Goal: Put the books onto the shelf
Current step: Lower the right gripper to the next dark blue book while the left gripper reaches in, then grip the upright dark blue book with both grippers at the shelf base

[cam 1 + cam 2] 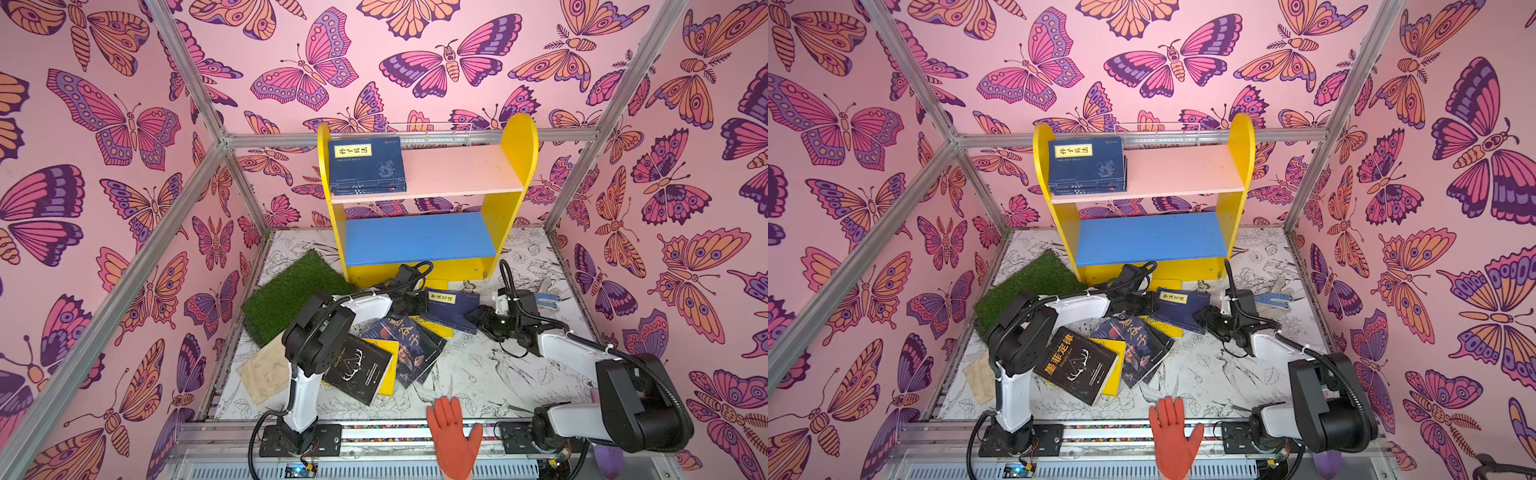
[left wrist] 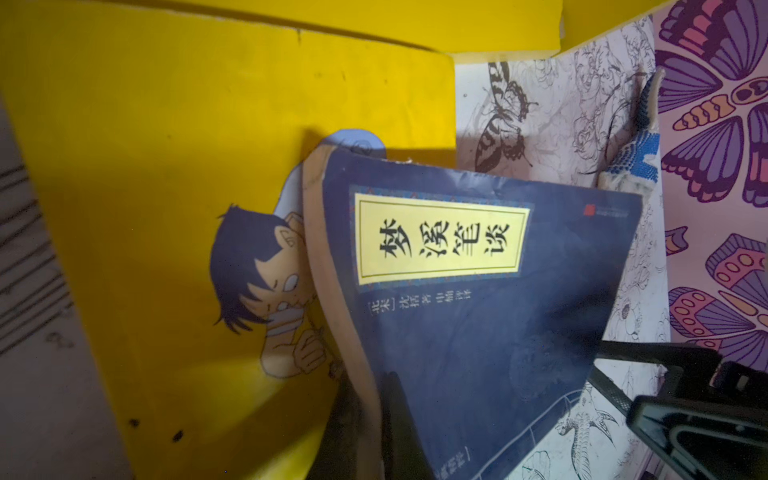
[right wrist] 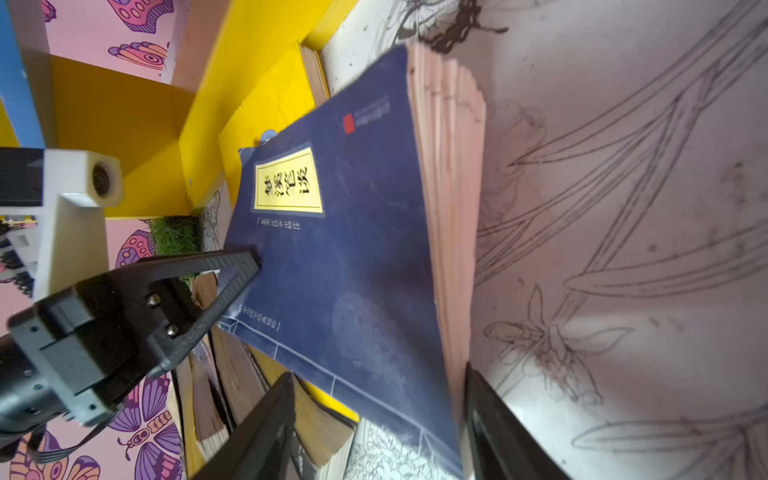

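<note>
The shelf (image 1: 515,166) was set at the back of the table (image 1: 478,374), with its open side turned to the arms. A stack (image 1: 365,166) of navy books was laid flat at the left end of the pink board (image 1: 457,170). The rest of that board and the whole blue board (image 1: 415,239) were left bare. More books were spread in a heap on the table in front of the shelf, and a black book (image 1: 357,370) was seen nearest the arms' bases.

At the far end of the heap, just before the shelf's foot, one navy book (image 1: 451,309) was propped at a tilt on a yellow book (image 2: 166,166). Its long side was laid across the table, from one arm to the other. One short end was pinched by the left gripper (image 1: 419,305), which was closed tight. The right gripper (image 1: 478,320) was placed at the other short end, with its jaws apart and the book's corner between them. Whether the book was pressed by them could not be told.

The book was judged to be carried by the left arm, with the shelf's boards lying above and beyond it.
</note>
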`<state>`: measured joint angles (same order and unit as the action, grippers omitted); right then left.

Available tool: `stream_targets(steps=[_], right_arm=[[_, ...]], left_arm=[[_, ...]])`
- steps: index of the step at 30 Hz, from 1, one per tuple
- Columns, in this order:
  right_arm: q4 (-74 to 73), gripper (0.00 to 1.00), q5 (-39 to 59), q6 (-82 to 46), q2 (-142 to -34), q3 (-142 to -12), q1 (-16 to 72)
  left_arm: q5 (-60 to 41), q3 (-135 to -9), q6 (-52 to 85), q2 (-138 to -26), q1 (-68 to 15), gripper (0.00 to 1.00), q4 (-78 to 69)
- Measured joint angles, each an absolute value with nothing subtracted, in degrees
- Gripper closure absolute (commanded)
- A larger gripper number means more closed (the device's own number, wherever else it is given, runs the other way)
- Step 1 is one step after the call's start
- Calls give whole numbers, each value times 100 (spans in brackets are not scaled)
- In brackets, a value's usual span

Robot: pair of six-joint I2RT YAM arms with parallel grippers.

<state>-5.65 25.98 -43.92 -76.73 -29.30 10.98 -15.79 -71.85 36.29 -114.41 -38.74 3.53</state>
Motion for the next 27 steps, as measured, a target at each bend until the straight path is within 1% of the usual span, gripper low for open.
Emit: stream_targets(steps=[4, 8, 12, 18, 23, 27], right_arm=[[-449, 37, 2617, -4392, -7524, -2930, 1107], [-502, 36, 2764, -4394, -7271, -3000, 1037], [-766, 36, 3087, -4543, -7050, -3013, 812], [-1535, 37, 3846, -5063, -6993, -3041, 794], [-1898, 37, 4143, -5369, -6993, -3247, 814], [-2023, 38, 4250, -5463, -6995, -3398, 869]], left_arm=[[-1619, -6908, 3699, -11172, -3833, 100, 213], [-1804, -6361, 3898, -10538, -3682, 100, -95], [-1909, -5843, 4169, -9743, -3428, 100, -379], [-1894, -5301, 4445, -8731, -3299, 100, -987], [-1861, -4729, 4707, -8184, -3273, 100, -1704], [-1815, -4471, 4847, -7992, -3221, 100, -2110]])
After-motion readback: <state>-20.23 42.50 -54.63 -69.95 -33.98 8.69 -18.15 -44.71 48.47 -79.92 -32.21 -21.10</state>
